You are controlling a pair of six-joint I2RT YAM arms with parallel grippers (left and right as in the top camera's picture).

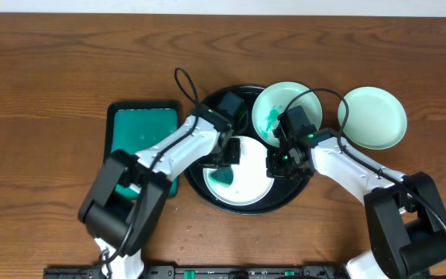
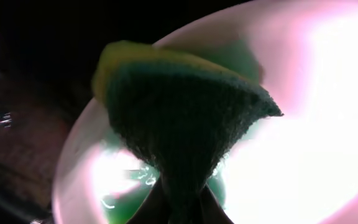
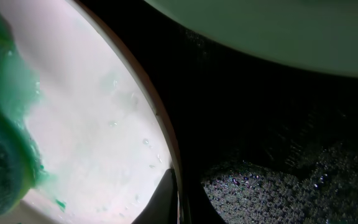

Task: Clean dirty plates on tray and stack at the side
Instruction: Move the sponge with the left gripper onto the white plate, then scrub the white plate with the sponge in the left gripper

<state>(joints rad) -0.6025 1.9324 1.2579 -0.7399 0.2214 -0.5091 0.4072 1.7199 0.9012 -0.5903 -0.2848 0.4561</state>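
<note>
Teal smear [image 1: 221,177] lies just beneath the left tool [image 1: 227,157], on the plate [image 1: 248,190] inside the black tray [image 1: 194,184]. The right tool [image 1: 276,164] sits at the plate's right edge. From the left wrist, that tool is clamped on a sponge [image 2: 185,118] (dark scouring face showing). From the right wrist, its fingers pinch the plate's rim.

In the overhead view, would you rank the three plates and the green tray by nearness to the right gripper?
1. Front smeared plate, at the right gripper.
2. Rear smeared plate, just behind.
3. Clean plate, farther right.
4. Green tray, far left.
</note>
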